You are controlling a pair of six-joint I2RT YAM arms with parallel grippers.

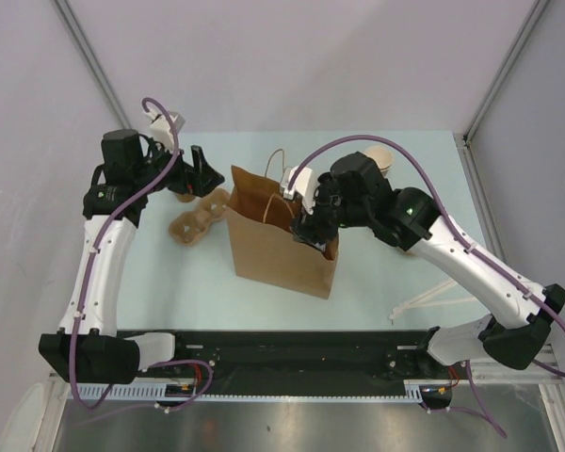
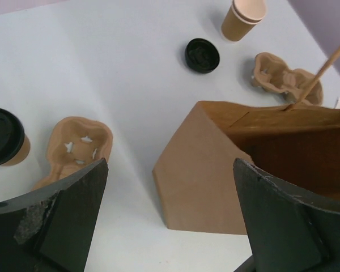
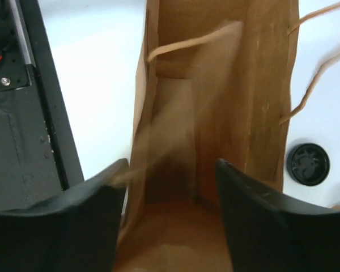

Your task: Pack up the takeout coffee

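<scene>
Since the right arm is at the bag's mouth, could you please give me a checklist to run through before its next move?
1. Right gripper open with nothing between its jaws: ok.
2. Paper bag upright, mouth open: ok.
3. Takeout coffee in the bag: not ok; it stands on the table, beside a cup carrier.
4. Left gripper open and apart from the bag: ok.
5. Bag handle clear of the right gripper: cannot tell; it is blurred.
</scene>
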